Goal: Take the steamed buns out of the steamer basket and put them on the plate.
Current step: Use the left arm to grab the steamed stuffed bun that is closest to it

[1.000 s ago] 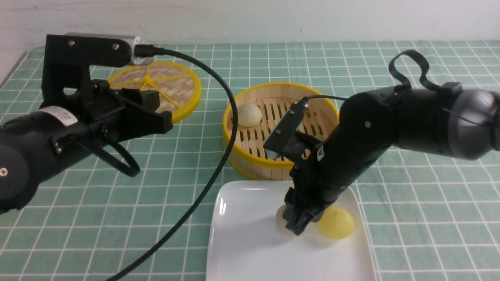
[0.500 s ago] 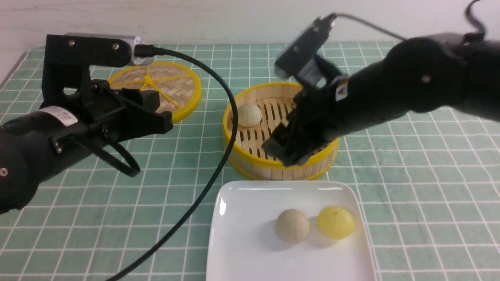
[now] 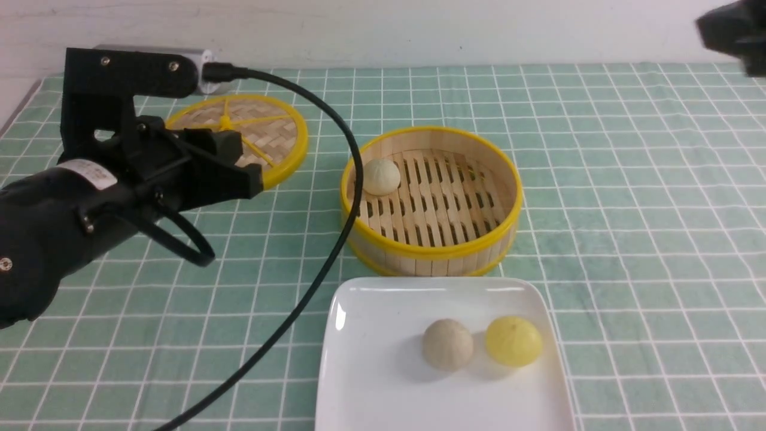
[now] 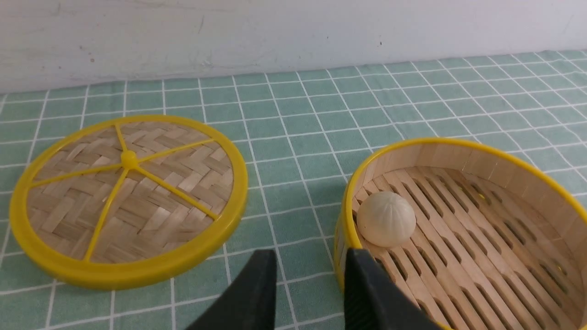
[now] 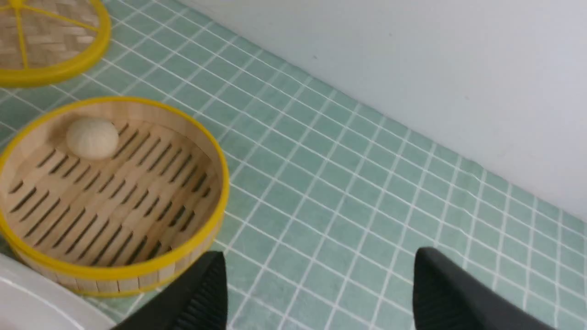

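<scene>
The steamer basket [image 3: 431, 254] stands mid-table with one off-white bun [image 3: 381, 176] at its back left, also seen in the left wrist view [image 4: 386, 225] and the right wrist view [image 5: 91, 137]. In front of it, the white plate [image 3: 383, 371] holds a beige bun [image 3: 447, 344] and a pale yellow bun [image 3: 513, 341], side by side. My left gripper [image 4: 311, 256] hovers open and empty, left of the basket [image 4: 458, 192]. My right gripper [image 5: 321, 256] is wide open and empty, raised to the right of the basket [image 5: 114, 270]. Only a dark part of the right arm [image 3: 733, 30] shows in the front view.
The flat woven lid [image 3: 257, 134] lies at the back left on the green checked cloth. A black cable [image 3: 335, 251] loops from the left arm across the basket's left rim down past the plate's left edge. A white wall bounds the far side.
My right gripper opened and left the beige bun on the plate, then rose over the basket and pulled away to the upper right. The left arm has hardly moved.
</scene>
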`<state>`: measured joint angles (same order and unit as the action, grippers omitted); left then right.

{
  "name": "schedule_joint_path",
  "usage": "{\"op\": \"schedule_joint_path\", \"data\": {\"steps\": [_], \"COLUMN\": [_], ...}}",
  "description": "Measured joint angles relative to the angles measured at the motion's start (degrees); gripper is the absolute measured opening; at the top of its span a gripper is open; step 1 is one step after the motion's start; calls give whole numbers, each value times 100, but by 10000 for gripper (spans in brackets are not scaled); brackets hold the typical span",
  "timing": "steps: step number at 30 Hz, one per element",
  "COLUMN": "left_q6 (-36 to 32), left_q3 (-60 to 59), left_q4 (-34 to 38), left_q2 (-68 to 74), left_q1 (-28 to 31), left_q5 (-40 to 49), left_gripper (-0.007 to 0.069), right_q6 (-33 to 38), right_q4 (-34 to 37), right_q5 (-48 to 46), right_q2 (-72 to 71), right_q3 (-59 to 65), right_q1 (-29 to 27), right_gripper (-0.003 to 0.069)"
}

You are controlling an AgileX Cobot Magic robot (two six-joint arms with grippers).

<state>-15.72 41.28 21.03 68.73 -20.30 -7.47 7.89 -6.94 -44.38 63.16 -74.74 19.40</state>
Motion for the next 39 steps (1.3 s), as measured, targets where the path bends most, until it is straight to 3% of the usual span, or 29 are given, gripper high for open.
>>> {"op": "schedule_joint_path", "data": {"steps": [4, 13, 17, 27, 34, 39], "left_q6": [0, 0, 0, 5, -83, -110], "left_q3": [0, 0, 0, 146, 1390, 2790], "left_q4": [0, -250, -284, -303, -900, -926], "left_q2": [0, 0, 0, 176, 1197, 1962], "left_q1": [0, 0, 0, -55, -866, -790], "left_q5": [-127, -315, -320, -416, -286, 948], "left_gripper": [245, 245, 245, 245, 245, 245], "right_q6": [-252, -387, -382, -352, -352, -352], "right_q4": [113, 584, 633, 633, 623, 623], "right_q5": [-799, -966, -616, 1770, 2084, 2265], "right_q2": [-761, -2430, -3145, -4773, -4810, -4815], "right_q3": [13, 1391, 2384, 5002, 5390, 5390], "right_q1": [-19, -19, -19, -19, -19, -19], "right_gripper": [528, 528, 528, 526, 526, 526]}}
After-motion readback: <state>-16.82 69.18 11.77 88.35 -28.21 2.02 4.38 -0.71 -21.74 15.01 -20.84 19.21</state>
